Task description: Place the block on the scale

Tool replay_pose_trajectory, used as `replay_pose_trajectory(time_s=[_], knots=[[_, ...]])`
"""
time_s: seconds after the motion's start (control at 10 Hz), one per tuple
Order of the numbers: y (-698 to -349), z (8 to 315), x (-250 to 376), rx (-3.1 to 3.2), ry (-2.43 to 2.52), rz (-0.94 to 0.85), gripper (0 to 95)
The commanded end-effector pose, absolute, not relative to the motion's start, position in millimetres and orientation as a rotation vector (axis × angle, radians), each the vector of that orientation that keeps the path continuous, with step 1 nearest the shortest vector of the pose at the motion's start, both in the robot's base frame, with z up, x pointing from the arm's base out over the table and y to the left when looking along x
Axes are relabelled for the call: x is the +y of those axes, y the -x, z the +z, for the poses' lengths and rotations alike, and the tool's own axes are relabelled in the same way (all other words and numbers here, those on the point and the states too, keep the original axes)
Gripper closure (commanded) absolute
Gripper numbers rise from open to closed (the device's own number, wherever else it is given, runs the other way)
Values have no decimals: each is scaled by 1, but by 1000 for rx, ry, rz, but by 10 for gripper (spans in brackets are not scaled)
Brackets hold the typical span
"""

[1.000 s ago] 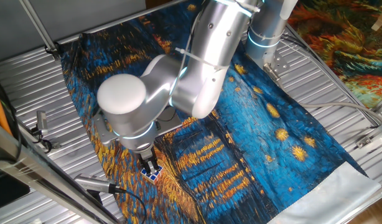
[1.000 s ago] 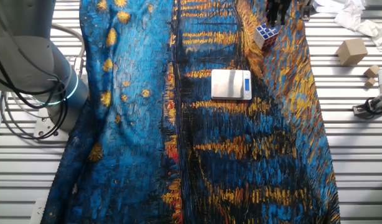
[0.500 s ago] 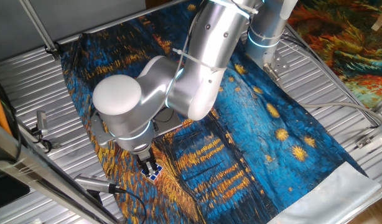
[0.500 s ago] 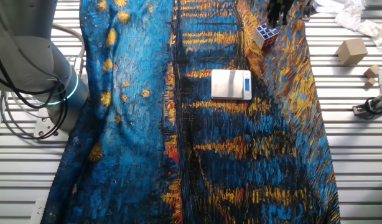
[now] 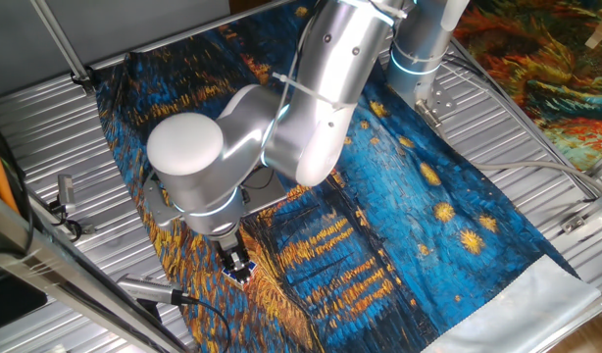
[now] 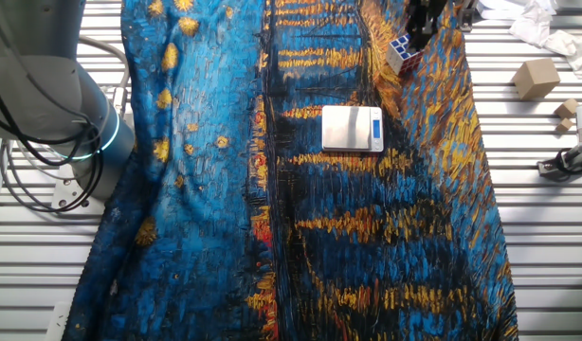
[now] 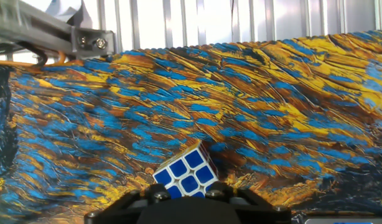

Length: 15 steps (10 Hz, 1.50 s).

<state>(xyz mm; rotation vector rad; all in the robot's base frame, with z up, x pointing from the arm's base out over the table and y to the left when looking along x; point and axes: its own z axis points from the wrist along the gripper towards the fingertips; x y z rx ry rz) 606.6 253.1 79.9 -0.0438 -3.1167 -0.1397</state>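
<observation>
1. The small blue-and-white puzzle cube (image 6: pixel 401 52) sits on the painted cloth at the upper right of the other fixed view, apart from the flat silver-grey pocket scale (image 6: pixel 352 128); nothing is placed yet.
2. The black two-finger gripper (image 6: pixel 422 28) points down over the cube; it does not grip it.

lab | robot arm (image 5: pixel 311 108) | slatted metal bench (image 6: pixel 537 237) | painted cloth (image 6: pixel 367 227)

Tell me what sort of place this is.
Probably a robotics lab workbench. A silver robot arm works over a table of ribbed metal slats draped with a painting-print cloth, where a pocket scale and puzzle cube sit as test props.
</observation>
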Motion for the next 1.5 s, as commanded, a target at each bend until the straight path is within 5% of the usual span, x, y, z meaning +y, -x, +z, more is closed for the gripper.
replay_pose_trajectory(time_s=[0.1,0.9,1.0,1.5], knots=[[-606,78,255,-3118,32,-126,0],[-604,60,259,-3109,-319,-70,0],[-604,54,260,-3109,-320,-69,190],[-599,35,265,-3121,-323,-65,190]])
